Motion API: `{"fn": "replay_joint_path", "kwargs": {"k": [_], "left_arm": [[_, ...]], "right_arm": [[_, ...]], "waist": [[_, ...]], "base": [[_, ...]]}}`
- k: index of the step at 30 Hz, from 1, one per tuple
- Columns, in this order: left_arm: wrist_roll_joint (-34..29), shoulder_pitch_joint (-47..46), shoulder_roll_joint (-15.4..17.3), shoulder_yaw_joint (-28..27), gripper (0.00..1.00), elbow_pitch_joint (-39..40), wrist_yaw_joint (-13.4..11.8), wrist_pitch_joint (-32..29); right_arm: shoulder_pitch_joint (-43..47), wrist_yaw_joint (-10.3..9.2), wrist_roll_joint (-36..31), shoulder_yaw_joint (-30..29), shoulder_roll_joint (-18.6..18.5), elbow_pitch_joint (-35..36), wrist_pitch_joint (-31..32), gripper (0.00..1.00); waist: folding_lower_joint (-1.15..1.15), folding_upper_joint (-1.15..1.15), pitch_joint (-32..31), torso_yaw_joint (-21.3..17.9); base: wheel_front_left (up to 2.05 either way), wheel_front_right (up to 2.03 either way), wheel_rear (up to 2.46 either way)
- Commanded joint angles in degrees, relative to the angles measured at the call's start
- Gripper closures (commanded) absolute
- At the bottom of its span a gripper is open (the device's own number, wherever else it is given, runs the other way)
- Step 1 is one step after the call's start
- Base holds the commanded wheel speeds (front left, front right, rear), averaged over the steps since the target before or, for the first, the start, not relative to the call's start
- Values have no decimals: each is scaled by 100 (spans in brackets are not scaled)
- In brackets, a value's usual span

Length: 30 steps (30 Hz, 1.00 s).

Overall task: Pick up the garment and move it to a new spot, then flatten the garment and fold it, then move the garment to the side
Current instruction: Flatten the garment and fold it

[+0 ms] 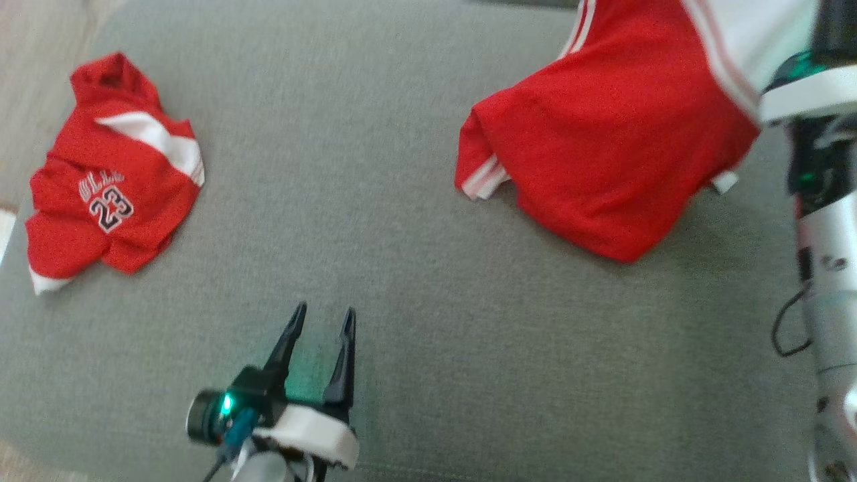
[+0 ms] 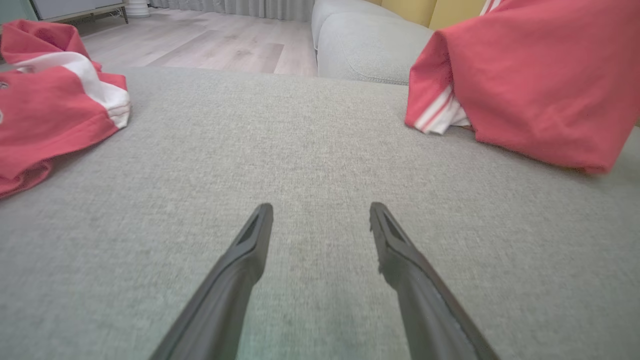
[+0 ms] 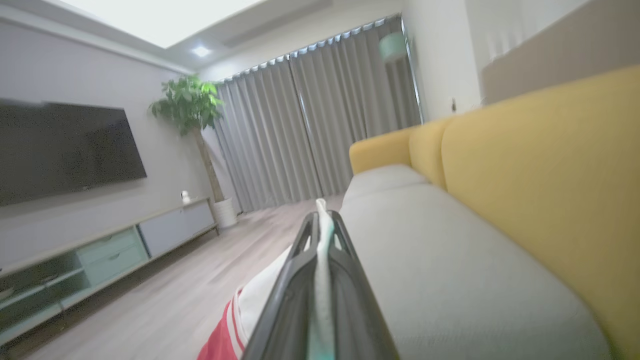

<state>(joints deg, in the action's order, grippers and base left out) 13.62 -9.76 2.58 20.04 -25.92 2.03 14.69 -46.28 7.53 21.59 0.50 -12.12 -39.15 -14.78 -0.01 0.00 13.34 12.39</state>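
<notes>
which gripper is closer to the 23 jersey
Left: the left gripper is lower-right of the 23 jersey; the right gripper is far right, clamping the other garment.

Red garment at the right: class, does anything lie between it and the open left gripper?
Nothing visible does. Bare grey cushion separates the left gripper from the red garment, which hangs from the shut right gripper. The number 23 jersey lies well off to the left.

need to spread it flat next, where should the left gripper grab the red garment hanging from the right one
Probably the striped hem corner of the red garment, approached from the robot's left: it juts toward the open left gripper, while the right gripper pinches the white edge.
</notes>
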Motion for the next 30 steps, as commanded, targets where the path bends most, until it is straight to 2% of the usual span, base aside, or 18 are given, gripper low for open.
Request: {"fn": "replay_joint_path", "kwargs": {"k": [1,5,10,15,17,20,24,30], "left_arm": [[40,124,30,-279,0,87,-2,30],[60,403,30,-357,0,28,11,30],[96,709,30,-456,0,-5,4,30],[117,808,30,-473,0,-25,16,30],[135,854,30,-456,0,-32,42,30],[170,877,30,-403,0,-57,64,30],[231,858,30,-274,0,-102,80,30],[250,735,30,-134,0,-174,88,30]], "right_arm": [[-160,-4,-40,-76,-130,505,-21,100],[-277,-4,-108,-211,-289,1049,-21,100],[-397,-4,-126,-139,-431,1400,-21,100],[-653,-4,-145,-117,-628,1473,-21,100],[-859,-4,-252,-157,-784,1416,-21,100],[-956,-4,-334,2,-813,1262,-21,100],[-839,-4,-301,314,-604,1057,-22,100],[-517,-4,-200,716,50,1028,-22,100]], "waist": [[1,0,-526,-247],[1,0,-971,-426],[1,0,-1336,-605],[1,0,-1444,-650],[1,0,-1468,-608],[1,0,-1438,-501],[1,0,-1347,-243],[1,0,-1124,284]], "base": [[0,0,0],[0,0,0],[0,0,0],[0,0,0],[0,0,0],[0,0,0],[0,0,0],[0,0,0]]}}
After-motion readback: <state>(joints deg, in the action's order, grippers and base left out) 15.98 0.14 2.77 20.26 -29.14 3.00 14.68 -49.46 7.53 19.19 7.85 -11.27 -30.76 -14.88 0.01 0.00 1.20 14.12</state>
